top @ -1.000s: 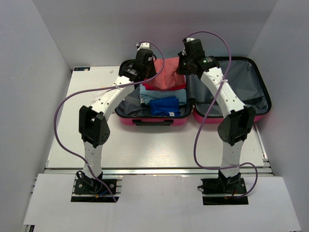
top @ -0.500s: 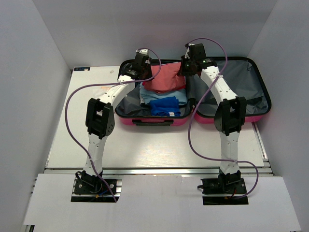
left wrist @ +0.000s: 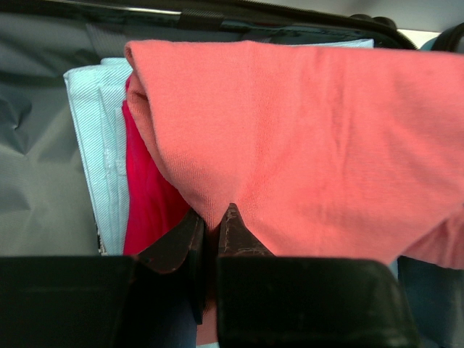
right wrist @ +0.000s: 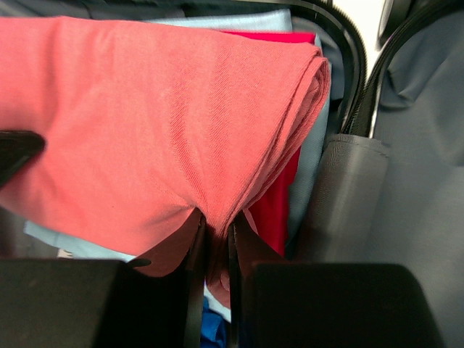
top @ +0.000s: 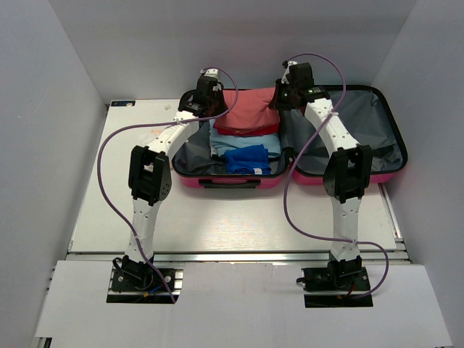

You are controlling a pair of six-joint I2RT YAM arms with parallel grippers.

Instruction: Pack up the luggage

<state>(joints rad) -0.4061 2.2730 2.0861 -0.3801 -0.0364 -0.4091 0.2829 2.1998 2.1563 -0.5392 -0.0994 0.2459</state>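
Coral garment farther back over luggage, nipped tight by left gripper, right gripper.

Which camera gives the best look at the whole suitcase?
The top view: the open luggage shows whole, both halves. The wrist views catch only bits of grey lining and rim behind the coral shirt.

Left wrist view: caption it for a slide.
Left gripper shut on folded coral-pink cloth garment, over grey-lined luggage.

Bright, even light from above fills the top view, leaving only faint shadows on the table. Wrist views are dimmer: cloth sharp, near fingers dark and blurred
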